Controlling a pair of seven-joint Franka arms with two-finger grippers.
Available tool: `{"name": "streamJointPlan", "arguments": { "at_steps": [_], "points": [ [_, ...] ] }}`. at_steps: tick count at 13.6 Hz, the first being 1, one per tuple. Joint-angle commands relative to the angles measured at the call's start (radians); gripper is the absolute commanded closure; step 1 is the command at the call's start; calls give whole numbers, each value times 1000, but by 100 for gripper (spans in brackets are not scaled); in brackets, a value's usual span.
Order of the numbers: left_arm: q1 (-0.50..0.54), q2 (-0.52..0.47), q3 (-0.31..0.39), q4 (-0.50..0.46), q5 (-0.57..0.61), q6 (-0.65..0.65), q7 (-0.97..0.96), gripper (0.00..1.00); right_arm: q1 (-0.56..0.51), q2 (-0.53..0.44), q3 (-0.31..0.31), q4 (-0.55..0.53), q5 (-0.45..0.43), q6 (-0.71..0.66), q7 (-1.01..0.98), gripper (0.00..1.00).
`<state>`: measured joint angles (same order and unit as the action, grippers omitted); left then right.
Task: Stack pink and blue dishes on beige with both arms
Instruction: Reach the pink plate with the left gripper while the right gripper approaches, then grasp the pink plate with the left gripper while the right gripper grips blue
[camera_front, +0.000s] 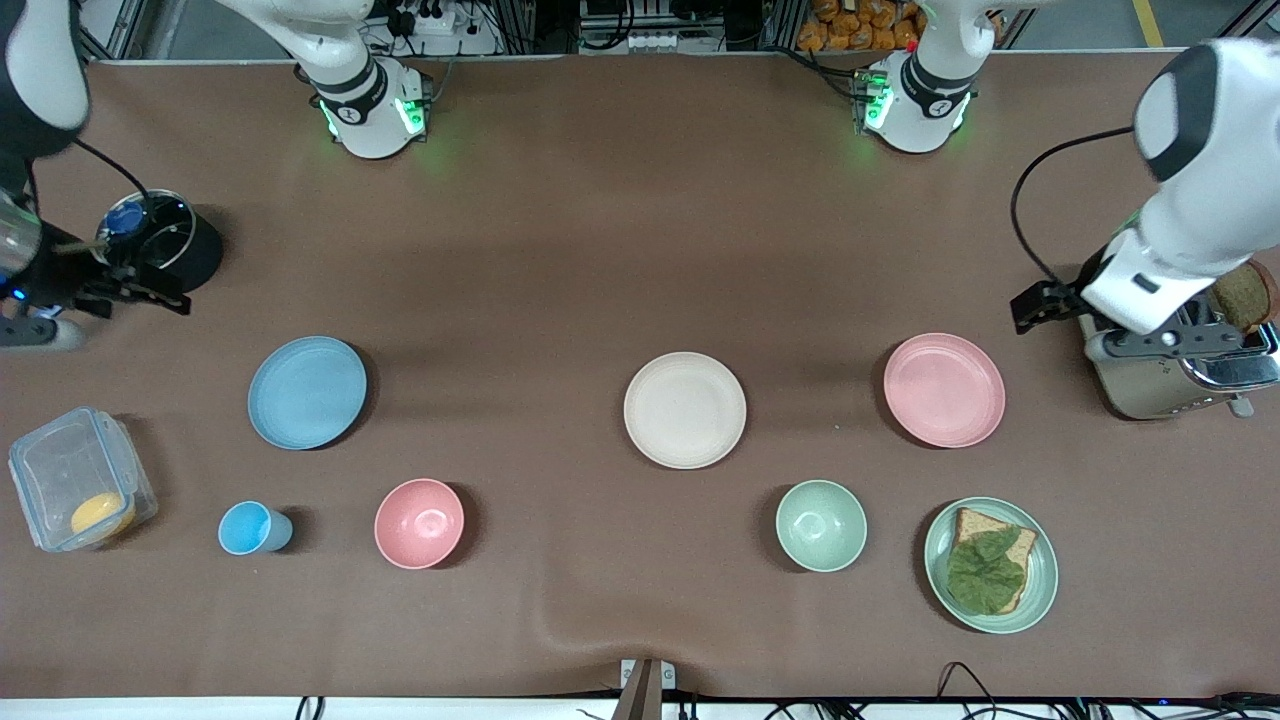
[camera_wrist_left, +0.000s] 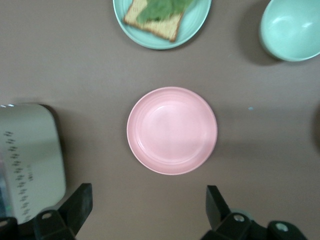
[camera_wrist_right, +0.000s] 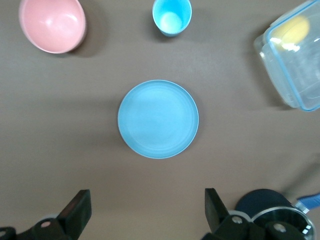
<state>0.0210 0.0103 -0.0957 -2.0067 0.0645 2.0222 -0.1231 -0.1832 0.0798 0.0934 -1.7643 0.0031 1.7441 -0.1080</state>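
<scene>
The beige plate (camera_front: 685, 410) lies mid-table with nothing on it. The pink plate (camera_front: 944, 389) rests toward the left arm's end, and the left wrist view shows it (camera_wrist_left: 172, 131) empty. My left gripper (camera_front: 1040, 305) (camera_wrist_left: 148, 207) hangs open over bare table between that plate and the toaster, holding nothing. The blue plate (camera_front: 307, 392) (camera_wrist_right: 158, 119) lies toward the right arm's end, also empty. My right gripper (camera_front: 140, 290) (camera_wrist_right: 147, 210) hangs open over bare table beside a black canister, apart from the blue plate.
A toaster (camera_front: 1170, 375) holding a bread slice (camera_front: 1245, 295) stands beside the pink plate. Nearer the camera are a green plate with bread and leaf (camera_front: 990, 565), green bowl (camera_front: 821, 525), pink bowl (camera_front: 419, 523), blue cup (camera_front: 250, 528) and clear lidded box (camera_front: 80, 490). The black canister (camera_front: 165, 245) sits by the right gripper.
</scene>
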Motion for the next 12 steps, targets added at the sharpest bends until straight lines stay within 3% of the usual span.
{"name": "streamJointPlan", "arguments": {
  "at_steps": [1,6,12],
  "points": [
    [36,-55,1,-266,17,265,26,0,-76,119,19,-41,15,112,2,0],
    [195,120,-4,-310,24,481,128,0,-124,328,17,-49,9,319,-10,0],
    [229,236,-4,-308,24,572,128,0,-142,440,11,-70,-32,414,-13,0]
  ]
}}
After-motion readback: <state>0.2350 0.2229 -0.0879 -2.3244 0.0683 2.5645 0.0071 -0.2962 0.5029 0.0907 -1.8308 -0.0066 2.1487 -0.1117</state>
